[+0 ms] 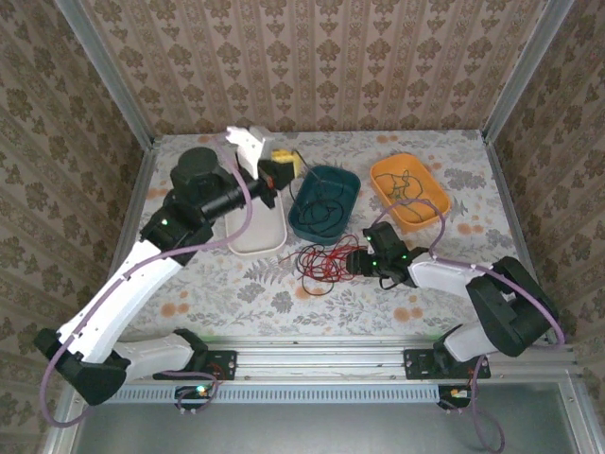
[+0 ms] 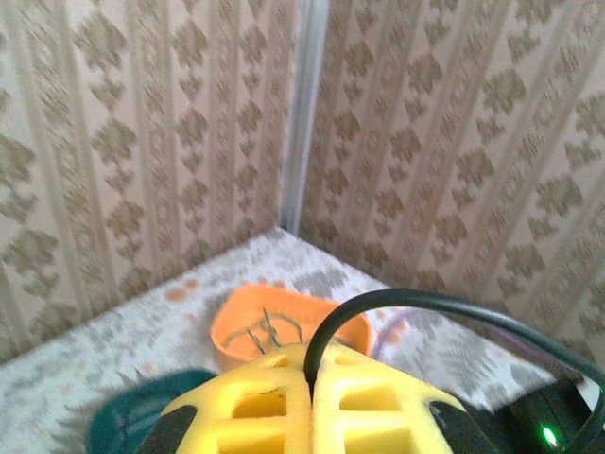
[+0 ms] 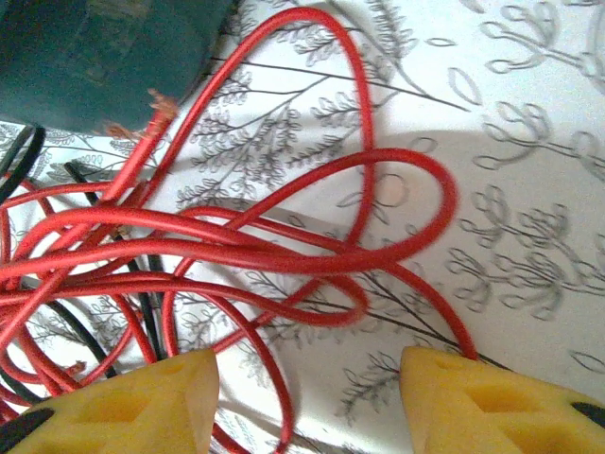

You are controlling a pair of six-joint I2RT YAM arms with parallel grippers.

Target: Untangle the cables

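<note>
Red cables (image 3: 284, 255) tangled at 11 o'clock of your right gripper (image 3: 307, 397) | jaws part-open, empty | left gripper (image 2: 312, 397) clamps dark cable (image 2: 425, 307) | step: pre-grasp | next: pinch one only.

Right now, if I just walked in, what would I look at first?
Probably the messy red cables tangled on the flowery table, next to the teal tray. The right arm's yellow fingers sit open at their edge. Farther back, the left fingers are shut on a dark cable, up above the table.
</note>
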